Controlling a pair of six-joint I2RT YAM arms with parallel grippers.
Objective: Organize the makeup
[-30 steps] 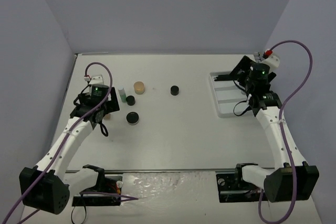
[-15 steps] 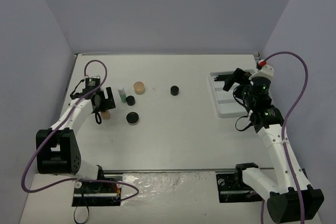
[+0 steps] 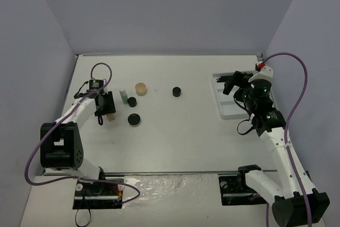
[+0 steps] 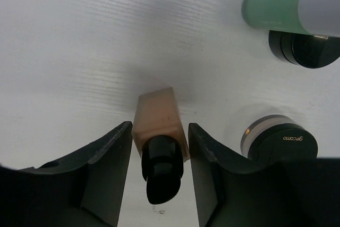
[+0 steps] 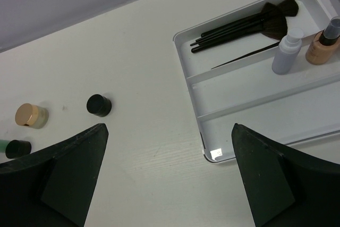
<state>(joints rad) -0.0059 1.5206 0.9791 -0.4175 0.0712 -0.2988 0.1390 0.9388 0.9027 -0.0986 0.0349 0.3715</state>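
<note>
Near the left edge of the counter (image 3: 180, 142), the left gripper (image 4: 160, 131) has its fingers (image 4: 106, 168) set against the two flat sides of a tan bottle (image 4: 157, 115), pinching it just behind its black cap (image 4: 162, 171), which points back toward the wrist. No gap shows on either side, though I cannot tell how hard the grip is or whether the bottle is off the surface. Taking it across the flat body rather than the round cap looks sensible, since flat faces are less likely to roll out of a pinch. A green bottle (image 4: 276, 9), a black jar (image 4: 305, 49) and a lidded black jar (image 4: 280, 142) crowd in just beside it, so there is little room on that side. Farther toward the middle sit a tan jar (image 3: 141, 87) and a third black jar (image 3: 176, 91), well apart from each other. Near the right edge, the right gripper (image 3: 234, 82) hovers above the left side of the white tray (image 5: 183, 41), fingers spread wide with nothing between them. Black brushes (image 5: 244, 25) lie bundled in the tray's farthest compartment. A clear-grey bottle (image 5: 284, 51) and a second tan bottle (image 5: 323, 45) stand upright near them, on which side of the divider I cannot tell. Like seems to be grouped with like, so the pinched bottle probably belongs beside its twin, a long carry across the counter.
</note>
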